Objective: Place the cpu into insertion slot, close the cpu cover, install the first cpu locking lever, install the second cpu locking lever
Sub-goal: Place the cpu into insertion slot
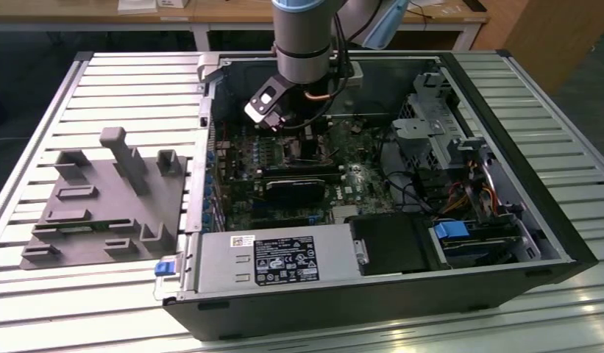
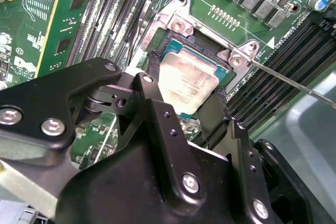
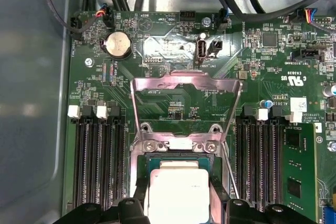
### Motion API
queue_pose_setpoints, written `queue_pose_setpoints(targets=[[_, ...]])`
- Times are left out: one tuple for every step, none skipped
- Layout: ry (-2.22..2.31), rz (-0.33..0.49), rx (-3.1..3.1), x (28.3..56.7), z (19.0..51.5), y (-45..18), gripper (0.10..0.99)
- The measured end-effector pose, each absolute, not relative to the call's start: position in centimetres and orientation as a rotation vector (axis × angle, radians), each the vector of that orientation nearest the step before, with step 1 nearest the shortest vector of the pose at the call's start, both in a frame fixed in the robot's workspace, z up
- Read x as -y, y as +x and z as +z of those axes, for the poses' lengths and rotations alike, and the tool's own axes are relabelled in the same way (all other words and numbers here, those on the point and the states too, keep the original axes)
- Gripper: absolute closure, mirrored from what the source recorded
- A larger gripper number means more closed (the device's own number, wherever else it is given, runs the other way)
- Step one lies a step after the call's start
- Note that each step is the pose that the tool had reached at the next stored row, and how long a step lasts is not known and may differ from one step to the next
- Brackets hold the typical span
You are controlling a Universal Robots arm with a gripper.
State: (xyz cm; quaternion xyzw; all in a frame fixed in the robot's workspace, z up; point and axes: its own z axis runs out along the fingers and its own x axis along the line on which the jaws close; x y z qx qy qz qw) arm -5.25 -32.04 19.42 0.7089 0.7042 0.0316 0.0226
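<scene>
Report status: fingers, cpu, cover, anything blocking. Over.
Gripper shut on cpu, at insertion slot. Cpu cover raised open. Locking lever unlatched beside slot, nothing blocking.

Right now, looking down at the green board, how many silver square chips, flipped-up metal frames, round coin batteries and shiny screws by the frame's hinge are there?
cpu: 1
cpu cover, standing open: 1
round battery: 1
screws at the cover's hinge: 2
Total: 5
</scene>
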Motion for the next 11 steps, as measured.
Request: queue_pose_setpoints(targets=[[2.196,0.098,-2.181,32.04,19.41,-5.25,0.549],[2.196,0.098,-2.181,32.03,19.39,-5.25,0.549],[2.196,0.098,-2.181,32.04,19.38,-5.25,0.549],[2.196,0.098,-2.181,32.04,19.37,-5.25,0.549],[2.196,0.098,-2.181,32.04,19.34,-5.25,0.549],[2.196,0.098,-2.181,32.04,19.33,-5.25,0.549],[2.196,0.098,-2.181,32.04,19.33,-5.25,0.549],[2.196,0.098,-2.180,32.04,19.33,-5.25,0.549],[2.196,0.098,-2.180,32.04,19.33,-5.25,0.549],[2.196,0.098,-2.180,32.04,19.32,-5.25,0.549],[2.196,0.098,-2.180,32.04,19.32,-5.25,0.549]])
